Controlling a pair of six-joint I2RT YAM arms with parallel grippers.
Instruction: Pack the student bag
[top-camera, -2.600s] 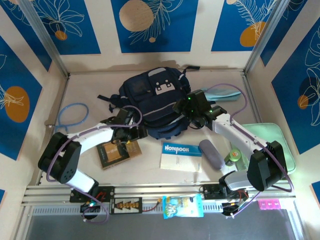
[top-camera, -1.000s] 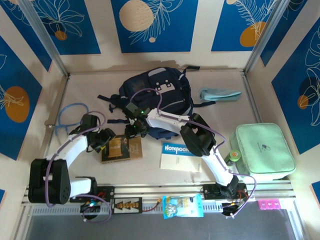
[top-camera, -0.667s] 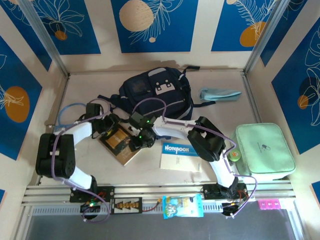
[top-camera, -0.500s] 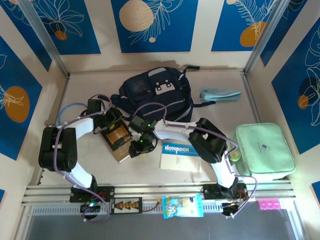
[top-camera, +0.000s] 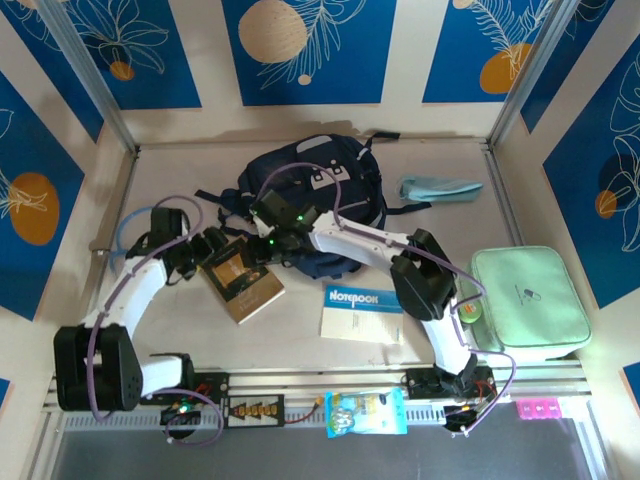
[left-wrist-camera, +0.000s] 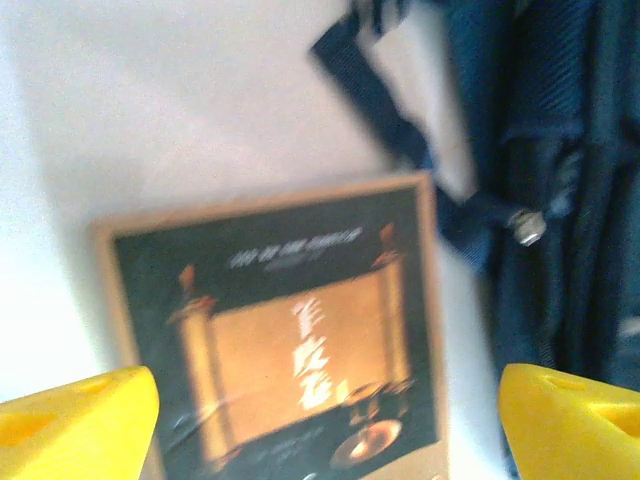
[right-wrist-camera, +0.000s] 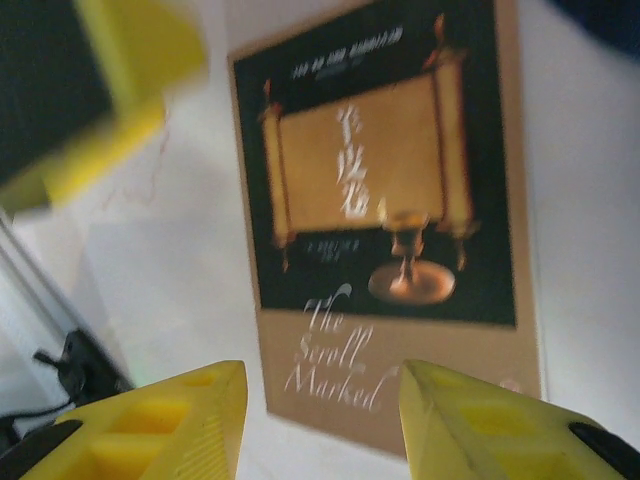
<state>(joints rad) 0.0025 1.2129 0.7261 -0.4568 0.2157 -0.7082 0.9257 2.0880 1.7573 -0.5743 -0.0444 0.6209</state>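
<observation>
From above, the student bag (top-camera: 318, 200) lies flat at the back middle of the table (top-camera: 440, 230), a book (top-camera: 243, 283) just beside its near-left edge, the left gripper (top-camera: 203, 250) and right gripper (top-camera: 270, 243) at the book's far corners. The left wrist view shows widely spread jaws over the book. The right wrist view shows jaws apart, pinching nothing. The bag looks soft and floppy, best gripped by its top loop.

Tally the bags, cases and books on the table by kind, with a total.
Bags: 1, the navy backpack
Cases: 1, the mint-green zip case
Books: 2, the brown book and the notebook
Total: 4
</observation>
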